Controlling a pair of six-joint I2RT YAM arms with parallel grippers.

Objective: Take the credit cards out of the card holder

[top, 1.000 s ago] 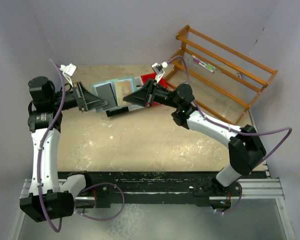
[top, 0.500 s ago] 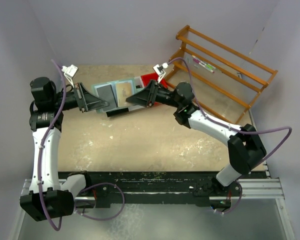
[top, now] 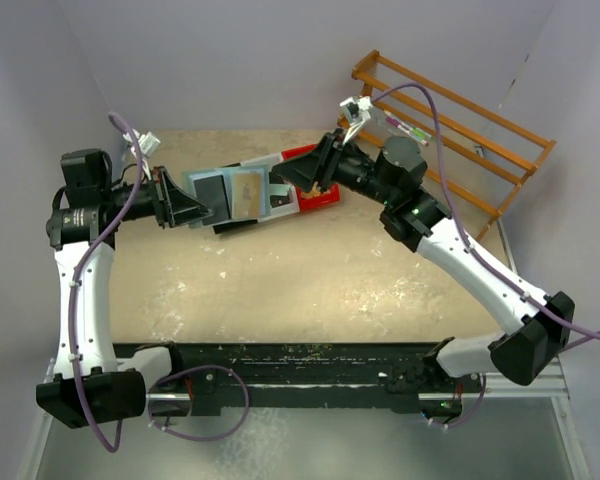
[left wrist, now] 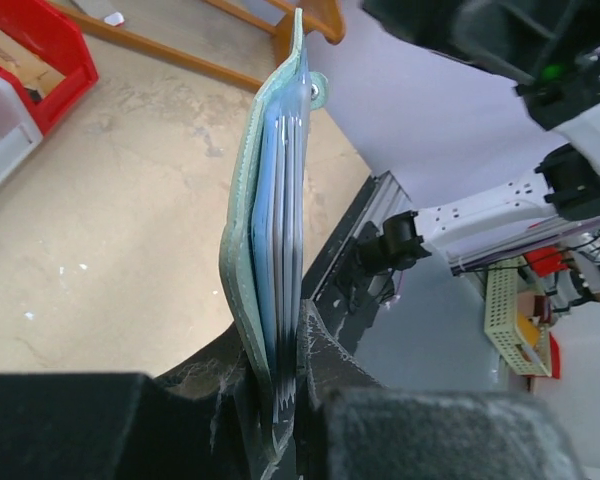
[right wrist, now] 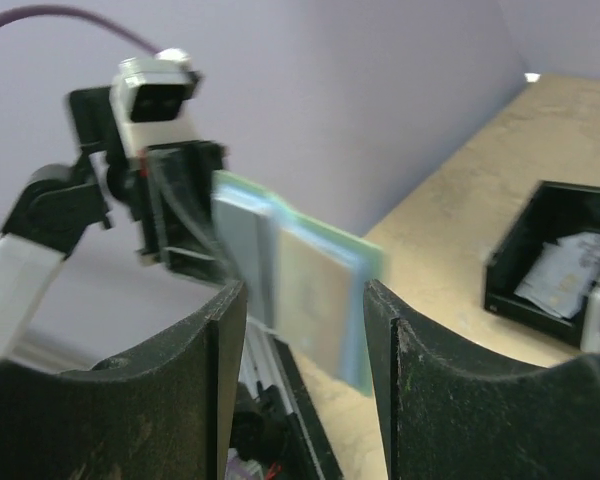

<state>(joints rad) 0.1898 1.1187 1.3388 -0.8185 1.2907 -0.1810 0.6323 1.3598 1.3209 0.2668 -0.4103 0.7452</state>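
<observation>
So the left hand (top: 202, 207) is clamped on the left edge of the card holder (top: 232, 188) and holds it up off the worktop (top: 310, 290), over at the far side. From above the holder hangs open flat, and two cards sit in its clear pockets: a grey card (top: 211, 188) on the left and a tan card (top: 246, 189) next to it on the right. In the left wrist view the holder is edge-on, with the pocket pages stacked tight against the mint cover and pinched between the two black fingers.

The right hand (top: 285, 178) points in from the right, just beside the holder's right edge. Its fingers are apart with nothing between them. In its own wrist view the holder shows in the gap between the fingers, but it's blurry and looks further out than the tips. I can't tell whether a fingertip touches the edge.

There's a fair bit of clutter right under all this. A black bin (top: 238, 226) pokes out below the holder, a pale grey bin (top: 283, 203) sits right beside it, and a red bin (top: 302, 154) is mostly hidden under the right hand. The right wrist view shows paper slips in the black bin. A wooden rack (top: 450, 125) stands at the far right, well apart from the holder.
</observation>
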